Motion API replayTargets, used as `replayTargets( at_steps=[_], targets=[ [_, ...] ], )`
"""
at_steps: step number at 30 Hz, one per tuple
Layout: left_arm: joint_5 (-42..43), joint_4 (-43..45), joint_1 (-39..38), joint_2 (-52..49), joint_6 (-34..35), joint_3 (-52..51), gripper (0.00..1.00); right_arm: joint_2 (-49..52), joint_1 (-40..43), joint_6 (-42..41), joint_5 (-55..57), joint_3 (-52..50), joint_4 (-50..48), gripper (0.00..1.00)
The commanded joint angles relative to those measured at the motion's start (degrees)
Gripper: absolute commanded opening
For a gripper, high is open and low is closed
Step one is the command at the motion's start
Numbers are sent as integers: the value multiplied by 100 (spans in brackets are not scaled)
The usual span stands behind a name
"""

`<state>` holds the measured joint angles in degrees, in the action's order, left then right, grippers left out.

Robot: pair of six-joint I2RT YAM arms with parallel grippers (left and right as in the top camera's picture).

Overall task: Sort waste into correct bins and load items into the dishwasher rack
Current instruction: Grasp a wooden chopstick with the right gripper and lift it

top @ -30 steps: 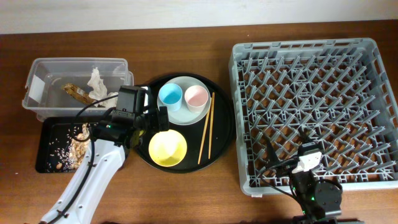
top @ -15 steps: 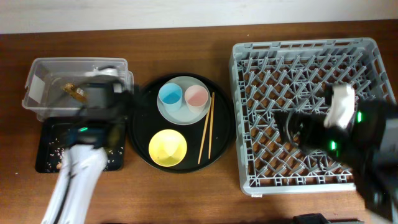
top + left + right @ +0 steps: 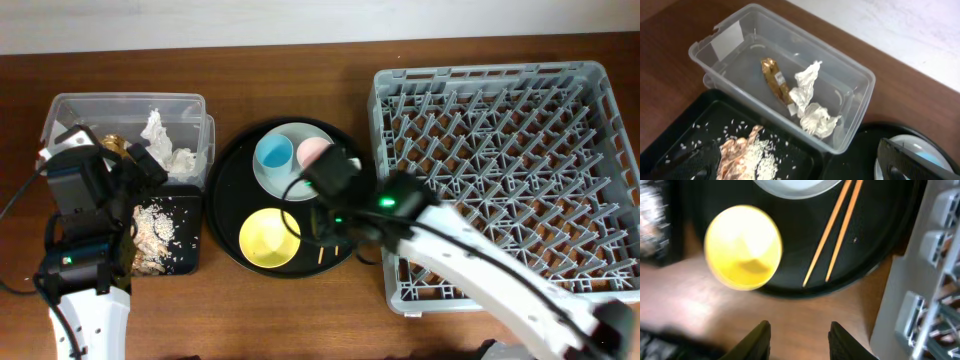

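My right gripper [image 3: 330,235] hovers over the front of the round tray, by the thin wooden chopsticks [image 3: 835,235], which its arm mostly hides from above. Its fingers [image 3: 758,339] stand apart with nothing between them. The yellow bowl [image 3: 270,237] lies just left of it. The blue cup [image 3: 273,152] and pink cup [image 3: 313,150] stand on the pale plate [image 3: 275,186]. My left gripper [image 3: 795,170] hangs wide open over the clear tub [image 3: 120,108] and the shallow black tray [image 3: 188,240]. The tub holds crumpled paper [image 3: 810,100] and a brown-gold wrapper [image 3: 776,82]. Food scraps [image 3: 745,155] lie in the black tray. The grey dishwasher rack [image 3: 500,130] stands on the right.
The cups, plate, bowl and chopsticks sit on a large round black tray [image 3: 228,195] between the bins and the rack. The right arm stretches across the rack's front left corner. Bare brown table runs along the front edge.
The left arm pulled back left from the round tray to above the bins. The right arm swung from the rack's front across to the chopsticks, and its jaws narrowed.
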<state>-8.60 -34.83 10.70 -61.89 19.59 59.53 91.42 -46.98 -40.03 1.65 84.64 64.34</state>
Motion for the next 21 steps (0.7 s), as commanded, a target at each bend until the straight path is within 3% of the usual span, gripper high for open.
replayTargets(
  at_steps=[1,11,21],
  targets=[
    [-24,-111,24,9,74,72,99,804,-188,-402,632,-11,-271,39],
    [-24,-129,24,9,72,72,99,2199,127,-380,634,-11,-962,25],
    [-24,-131,24,9,74,72,99,2249,431,-223,435,-544,-1679,25]
  ],
)
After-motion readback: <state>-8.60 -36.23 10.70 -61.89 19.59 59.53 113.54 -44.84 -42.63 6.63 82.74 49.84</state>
